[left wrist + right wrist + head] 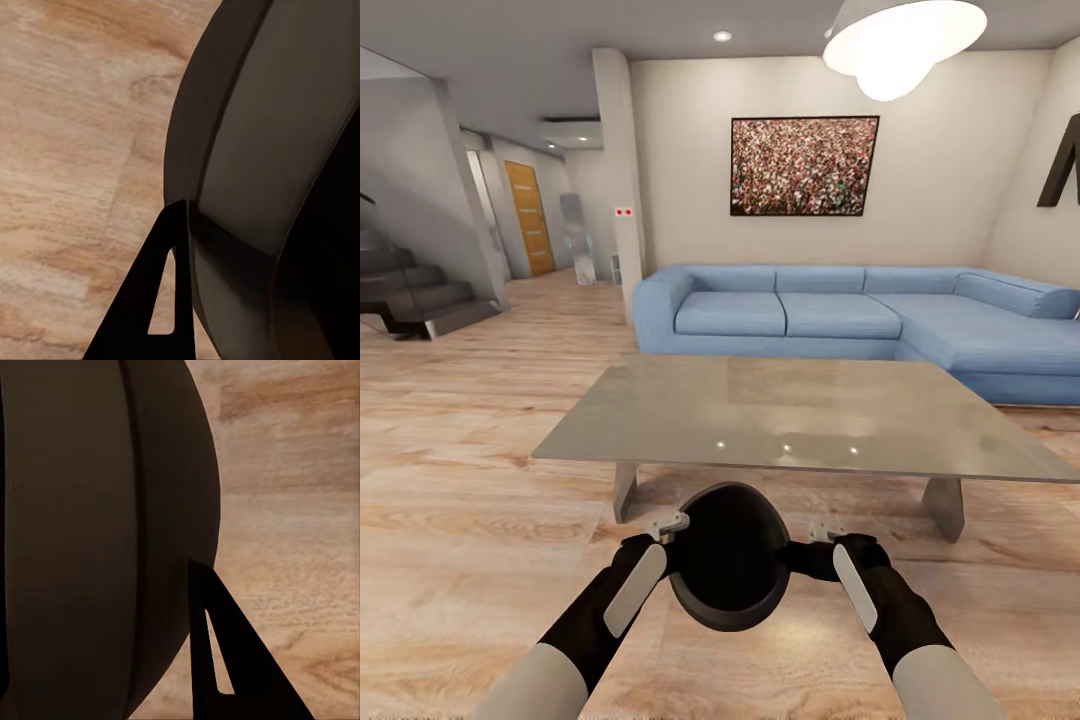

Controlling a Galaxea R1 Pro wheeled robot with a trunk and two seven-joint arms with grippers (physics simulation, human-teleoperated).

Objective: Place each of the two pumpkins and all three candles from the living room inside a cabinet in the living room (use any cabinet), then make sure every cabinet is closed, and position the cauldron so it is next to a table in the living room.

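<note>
Clamping the cauldron (pixel 728 560) between them, the left gripper (pixel 668 524) grips its rim at nine o'clock and the right gripper (pixel 822 535) at three, each closed on the wall. It hangs above the floor (pixel 460 500), just short of the table (pixel 800 415) at twelve. It looks rigid, heavy and smooth-sided; opposite rim holds seem safest.

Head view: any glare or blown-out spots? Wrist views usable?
Head view: ceiling lamp is blown out white, and the table top carries small specular dots and a soft sheen. Left wrist view: the cauldron is near-black, little surface detail. Right wrist view: same, the cauldron dark against the evenly lit floor.
</note>
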